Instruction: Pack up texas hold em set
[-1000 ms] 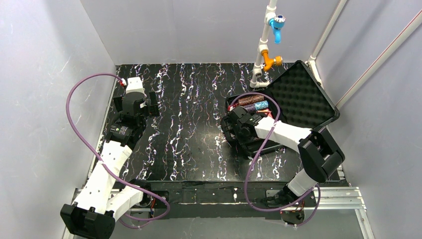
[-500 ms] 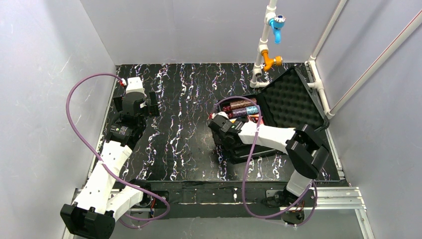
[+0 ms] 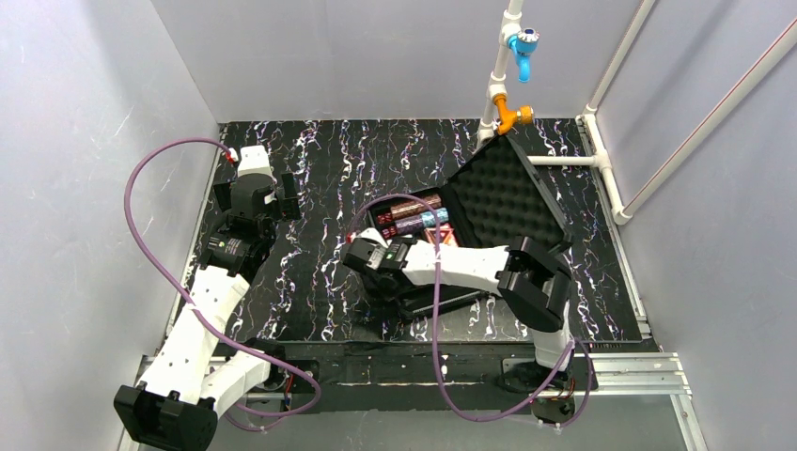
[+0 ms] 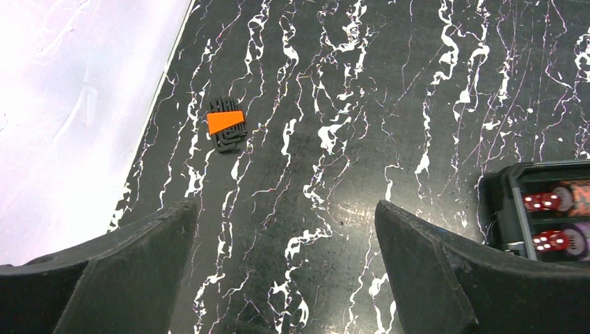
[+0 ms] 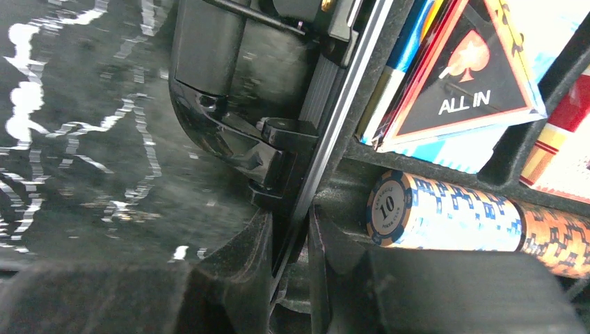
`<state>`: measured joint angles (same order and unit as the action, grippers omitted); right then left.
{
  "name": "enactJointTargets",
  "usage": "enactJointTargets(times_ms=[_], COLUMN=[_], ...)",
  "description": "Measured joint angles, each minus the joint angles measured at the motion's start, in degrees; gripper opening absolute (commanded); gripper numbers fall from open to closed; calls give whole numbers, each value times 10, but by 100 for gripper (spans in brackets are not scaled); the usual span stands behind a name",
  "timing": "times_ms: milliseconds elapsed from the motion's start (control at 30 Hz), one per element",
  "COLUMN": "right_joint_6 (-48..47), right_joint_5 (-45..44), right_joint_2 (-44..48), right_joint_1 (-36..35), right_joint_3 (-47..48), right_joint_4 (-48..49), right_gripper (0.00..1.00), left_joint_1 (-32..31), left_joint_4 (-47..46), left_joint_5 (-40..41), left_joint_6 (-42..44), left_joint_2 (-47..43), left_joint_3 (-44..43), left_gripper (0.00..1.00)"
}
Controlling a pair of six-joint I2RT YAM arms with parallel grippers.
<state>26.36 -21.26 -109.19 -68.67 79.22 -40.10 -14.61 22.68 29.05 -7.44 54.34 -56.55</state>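
Observation:
The black case [image 3: 503,202] lies open right of the table's middle, its foam lid open on the right side. Brown chip rolls [image 3: 414,204] and a blue one [image 3: 434,217] lie in it. My right gripper [image 3: 376,272] is shut on the case's front-left rim [image 5: 327,125], one finger outside the wall and one inside. Its wrist view shows a blue-white chip roll [image 5: 445,216], an orange roll [image 5: 556,240], a triangular "ALL IN" marker [image 5: 473,76] and a red deck [image 5: 563,153]. My left gripper [image 3: 288,199] is open and empty above bare table [image 4: 284,209], left of the case [image 4: 497,209].
A small black ribbed piece with an orange top [image 4: 227,126] lies on the table near the left wall. White pipes with a blue [image 3: 523,42] and an orange fitting [image 3: 512,116] stand behind the case. Walls close in the left, back and right.
My right gripper has dragged the case leftward and a little nearer across the table, turning it. The left arm has not moved.

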Motion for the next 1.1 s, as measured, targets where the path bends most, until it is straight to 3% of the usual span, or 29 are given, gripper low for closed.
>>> enactJointTargets(times_ms=[233, 500, 800, 1100], right_joint_6=[19, 13, 4, -17], right_joint_5=[38, 70, 96, 13], right_joint_2=[-48, -57, -30, 112], right_joint_1=[-27, -32, -42, -49], right_joint_3=[73, 89, 92, 150], right_joint_4=[0, 13, 18, 3], right_gripper=[18, 54, 81, 88], left_joint_1=[0, 0, 0, 0], left_joint_4=[0, 0, 0, 0], left_joint_5=[2, 4, 4, 4], left_joint_6=[0, 2, 4, 4], left_joint_2=[0, 0, 0, 0], left_joint_3=[0, 0, 0, 0], left_gripper=[99, 99, 99, 99])
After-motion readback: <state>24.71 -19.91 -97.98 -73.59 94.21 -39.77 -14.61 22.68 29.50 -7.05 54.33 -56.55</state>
